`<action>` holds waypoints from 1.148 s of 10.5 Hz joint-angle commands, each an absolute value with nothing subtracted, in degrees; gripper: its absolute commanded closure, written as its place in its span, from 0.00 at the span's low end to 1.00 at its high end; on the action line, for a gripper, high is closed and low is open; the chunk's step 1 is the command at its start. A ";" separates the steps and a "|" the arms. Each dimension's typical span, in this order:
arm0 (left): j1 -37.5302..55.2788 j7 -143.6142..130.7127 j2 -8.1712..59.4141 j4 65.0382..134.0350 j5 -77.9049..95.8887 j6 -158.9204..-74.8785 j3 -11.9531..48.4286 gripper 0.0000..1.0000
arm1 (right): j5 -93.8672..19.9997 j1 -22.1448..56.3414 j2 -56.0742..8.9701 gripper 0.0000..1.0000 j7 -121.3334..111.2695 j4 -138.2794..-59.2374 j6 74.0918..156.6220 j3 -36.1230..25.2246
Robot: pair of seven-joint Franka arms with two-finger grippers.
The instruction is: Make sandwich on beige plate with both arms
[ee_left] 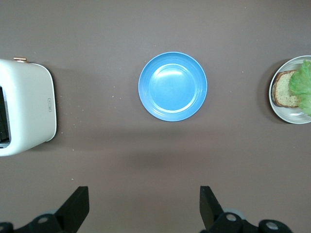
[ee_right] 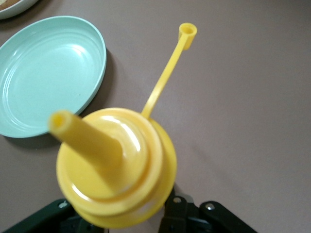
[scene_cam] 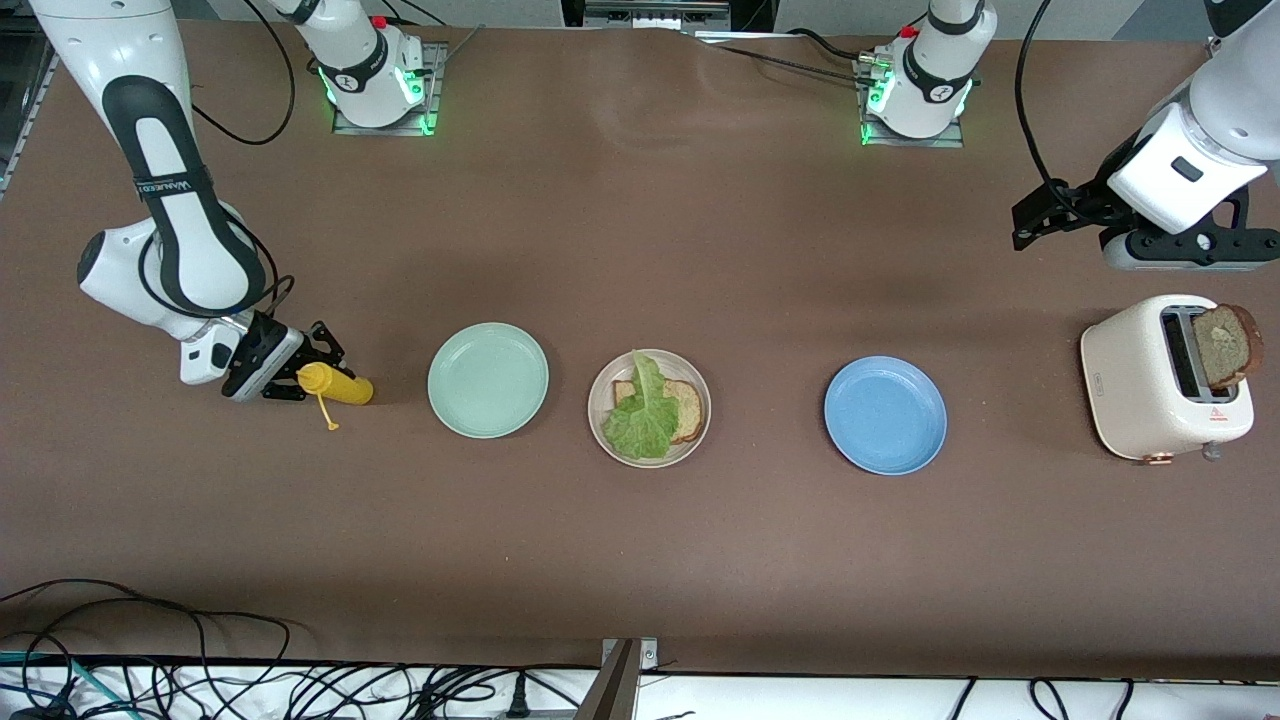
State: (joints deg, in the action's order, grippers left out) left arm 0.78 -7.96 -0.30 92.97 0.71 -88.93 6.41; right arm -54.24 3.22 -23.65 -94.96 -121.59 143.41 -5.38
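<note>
I see a bench covered in plain matte brown, with soft shadows on it under even overhead light. Two metal mounting plates sit along its upper edge, each lit by a green glow. Along the camera-side edge runs a white strip where black cables lie tangled. A dark rack shows at one corner.

On the bench between the mint-green plate and the blue plate sits the round, pale beige plate, holding one brown bread slice lying flat, mostly covered by a ruffled green lettuce leaf.
</note>
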 commanded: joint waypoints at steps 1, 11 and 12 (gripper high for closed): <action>0.79 -7.38 -0.79 93.08 1.05 -88.42 6.42 0.00 | -50.55 3.43 -23.73 1.00 -95.01 -119.54 143.26 -5.36; 0.70 -7.38 -0.79 93.08 1.05 -88.42 6.42 0.00 | -26.12 6.41 -21.36 1.00 -59.00 -110.14 130.27 -2.37; 0.70 -7.30 -0.79 93.08 1.05 -88.42 6.42 0.00 | -24.45 7.29 -21.27 1.00 -56.80 -109.00 128.86 -2.37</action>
